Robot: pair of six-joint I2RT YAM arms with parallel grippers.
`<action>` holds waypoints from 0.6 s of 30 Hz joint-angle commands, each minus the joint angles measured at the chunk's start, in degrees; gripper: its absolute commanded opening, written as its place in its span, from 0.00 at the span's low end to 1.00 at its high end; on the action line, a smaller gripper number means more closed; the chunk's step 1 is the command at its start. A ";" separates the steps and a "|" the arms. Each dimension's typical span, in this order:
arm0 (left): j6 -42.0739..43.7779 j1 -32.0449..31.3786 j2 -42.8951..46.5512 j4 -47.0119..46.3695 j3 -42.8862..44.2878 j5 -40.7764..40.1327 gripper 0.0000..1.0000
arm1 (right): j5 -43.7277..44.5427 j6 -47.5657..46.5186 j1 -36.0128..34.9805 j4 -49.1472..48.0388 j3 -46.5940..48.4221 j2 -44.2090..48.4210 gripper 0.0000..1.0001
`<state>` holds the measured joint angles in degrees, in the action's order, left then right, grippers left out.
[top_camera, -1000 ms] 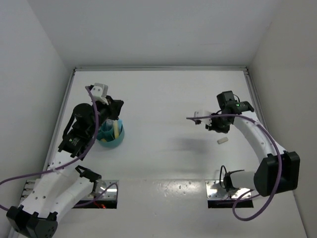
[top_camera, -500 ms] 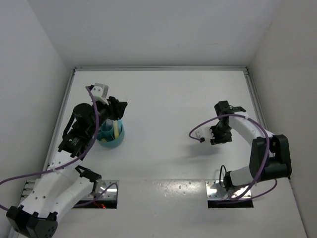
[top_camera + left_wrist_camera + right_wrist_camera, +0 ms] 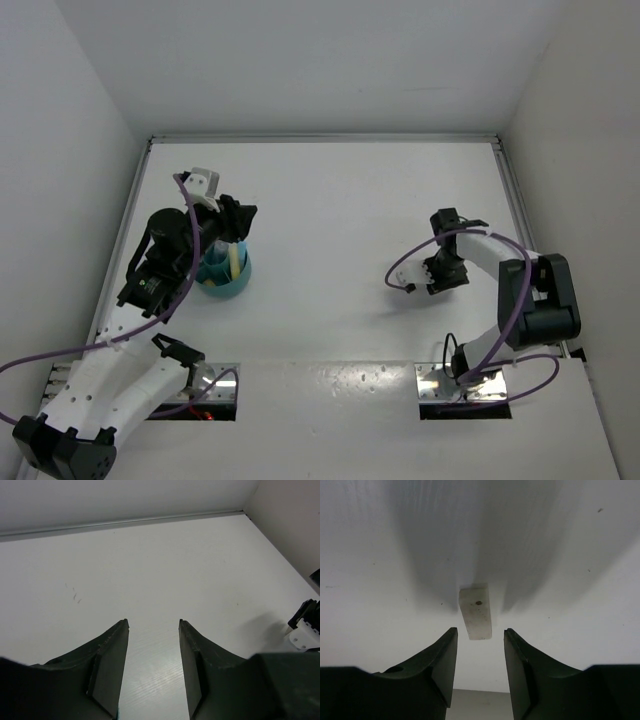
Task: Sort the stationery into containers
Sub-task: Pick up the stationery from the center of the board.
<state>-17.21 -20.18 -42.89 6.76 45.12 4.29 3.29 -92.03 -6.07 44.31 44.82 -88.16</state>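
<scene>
The right gripper [image 3: 437, 277] stands at 3 o'clock on the table [image 3: 330, 190], jaws parted and holding nothing. In the right wrist view a small white block [image 3: 475, 612], apparently an eraser, lies flat on the table. Its long axis runs toward 12 o'clock and its near end sits just between the fingertips without touching either. The block is judged to be light, firm and slightly rubbery, with a matte surface that should not slip. It is unlikely to be fragile, though excess force may pinch it out of the jaws. Take hold across the narrow width, on the two long flat sides at about mid-length. The jaws appear to need a further advance toward 12 o'clock first. A grip on the near end alone may let the block pivot. The left gripper [image 3: 152, 624] is open and empty above the teal holder [image 3: 222, 291] at 9 o'clock, which already contains a yellow piece [image 3: 236, 262].
</scene>
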 commanded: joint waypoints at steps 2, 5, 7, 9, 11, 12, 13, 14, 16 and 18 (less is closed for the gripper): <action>0.25 0.41 0.36 -2.02 1.90 0.63 0.50 | 1.36 -1.23 0.26 -4.14 -1.83 -1.13 0.44; 0.25 0.41 0.36 -2.02 1.90 0.63 0.50 | 1.37 -1.22 0.26 -4.85 -2.45 -1.14 0.44; 0.25 0.41 0.36 -2.02 1.90 0.63 0.50 | 1.89 -1.22 0.26 -5.37 -2.98 -1.14 0.45; 0.25 0.41 0.36 -2.02 1.90 0.63 0.50 | 1.90 -1.22 0.26 -5.90 -3.51 -1.14 0.46; 0.25 0.41 0.36 -2.02 1.90 0.63 0.50 | 2.51 -1.22 -0.26 -7.04 -4.04 -1.66 0.48; 0.25 0.41 0.36 -2.02 1.90 0.10 0.50 | 2.51 -0.61 -0.26 -7.05 -4.56 -2.19 0.48; 0.25 0.41 0.36 -2.02 1.90 0.10 0.50 | 2.51 -0.61 -0.26 -7.57 -4.56 -2.19 0.48; 0.25 0.41 0.36 -2.02 1.90 0.10 0.50 | 3.03 -0.61 -0.26 -7.58 -4.56 -2.71 0.48; 0.25 0.41 0.36 -2.02 1.90 0.10 0.50 | 3.04 -0.61 -0.26 -8.19 -5.09 -2.72 0.48; 0.25 0.41 0.36 -2.02 1.90 0.10 0.50 | 3.04 -0.61 -0.26 -8.19 -5.09 -3.25 0.40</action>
<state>-17.21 -20.18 -42.89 6.76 45.12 4.25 5.58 -91.96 -6.26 38.28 40.51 -90.17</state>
